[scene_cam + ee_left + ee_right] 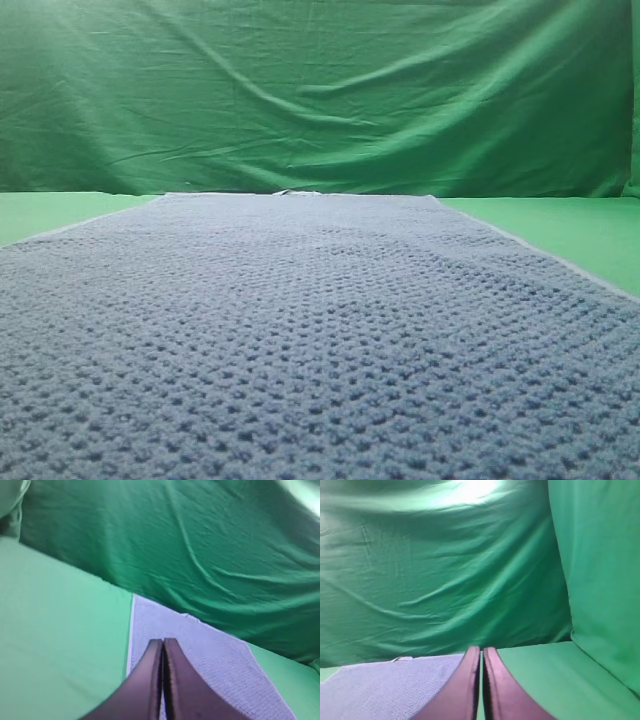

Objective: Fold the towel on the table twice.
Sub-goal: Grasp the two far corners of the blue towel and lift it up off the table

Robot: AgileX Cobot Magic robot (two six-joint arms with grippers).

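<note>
one flat blue-grey waffle-knit towel (pixel 320 340)

left hand (pixel 163 642) closed, right hand (pixel 481 651) closed

One blue-grey waffle-knit towel (pixel 320 340) is lying spread in a single layer across one smooth green table (pixel 570 225), its pale trim showing along the edges. One wrinkled green cloth backdrop (pixel 320 95) is hanging behind them. Two grippers are showing, one in each wrist view: the left gripper (pixel 163 642) and the right gripper (pixel 481 650), each with two dark fingers lying pressed together, four fingers in all. No second towel or cloth piece is appearing on the table.
</note>
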